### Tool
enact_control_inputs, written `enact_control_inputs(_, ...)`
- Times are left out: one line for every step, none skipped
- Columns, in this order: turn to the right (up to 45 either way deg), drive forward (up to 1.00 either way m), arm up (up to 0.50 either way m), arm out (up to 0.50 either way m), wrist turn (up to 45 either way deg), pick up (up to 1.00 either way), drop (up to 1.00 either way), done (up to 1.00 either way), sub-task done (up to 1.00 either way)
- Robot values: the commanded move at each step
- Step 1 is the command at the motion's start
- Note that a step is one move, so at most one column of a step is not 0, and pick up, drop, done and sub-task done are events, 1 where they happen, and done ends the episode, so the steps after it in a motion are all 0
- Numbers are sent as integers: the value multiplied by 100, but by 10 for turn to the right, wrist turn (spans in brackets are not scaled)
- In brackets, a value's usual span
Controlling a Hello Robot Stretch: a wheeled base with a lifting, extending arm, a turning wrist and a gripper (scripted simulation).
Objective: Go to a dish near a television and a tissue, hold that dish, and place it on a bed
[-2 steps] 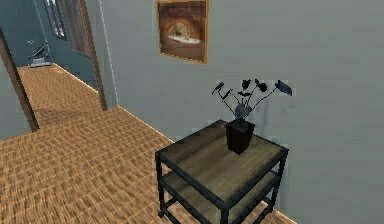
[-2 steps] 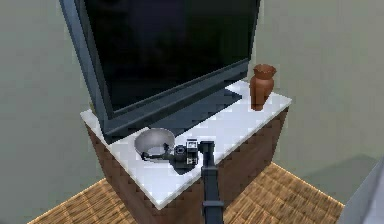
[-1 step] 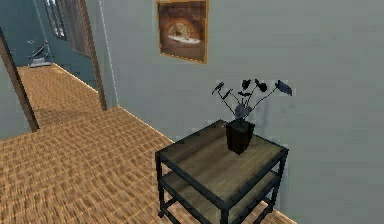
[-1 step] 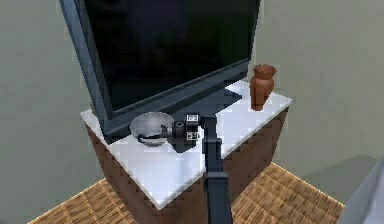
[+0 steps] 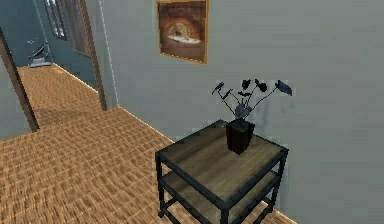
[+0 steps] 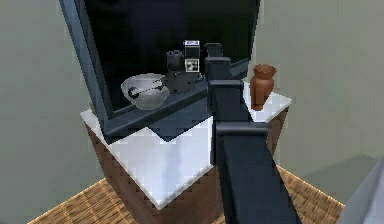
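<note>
At the gripper: spread or pressed together, cannot tell; holding the dish, right at its tip. Dish close against the TV, held up above a white-topped stand. Beside the arm, a brown vase near the stand's edge. Likely trouble: striking the TV on lifting, for want of room behind; sweeping the vase off while pulling back or turning; tipping the dish if caught by one rim.
</note>
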Motion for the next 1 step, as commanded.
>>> enact_control_inputs(0,0,0,0,-450,0,0,0,0)
